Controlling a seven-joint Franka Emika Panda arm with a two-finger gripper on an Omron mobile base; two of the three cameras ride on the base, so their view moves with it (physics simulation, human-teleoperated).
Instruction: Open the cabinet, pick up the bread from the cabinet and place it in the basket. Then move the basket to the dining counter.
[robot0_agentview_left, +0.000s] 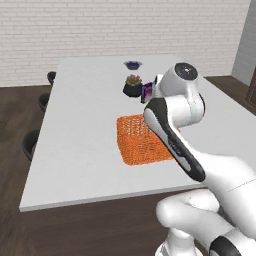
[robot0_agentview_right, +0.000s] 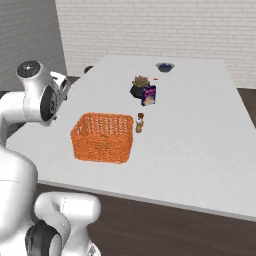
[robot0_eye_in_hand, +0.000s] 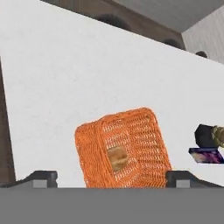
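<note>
One basket (robot0_eye_in_hand: 122, 148) sits on the bench (robot0_agentview_left: 80, 130), right below and ahead of my hand (robot0_eye_in_hand: 112, 179). One bread (robot0_eye_in_hand: 117, 158) lies inside it, on the basket floor, visible through the mesh in the hand view. My two fingertips (robot0_eye_in_hand: 41, 178) stand wide apart, one on each side of the basket, gripping nothing. I can't tell if they touch the basket.

Other items on the bench, all past the basket from my hand: one small brown shaker (robot0_agentview_right: 139, 123) just beside the basket's far corner, one purple box (robot0_agentview_right: 149, 95) standing upright, one potted succulent (robot0_agentview_right: 140, 86) in a dark pot just beside the box, one dark blue bowl (robot0_agentview_right: 164, 66) well apart at the far end.

Three dark stools (robot0_agentview_left: 30, 143) line the bench's long side, well apart from my hand.
</note>
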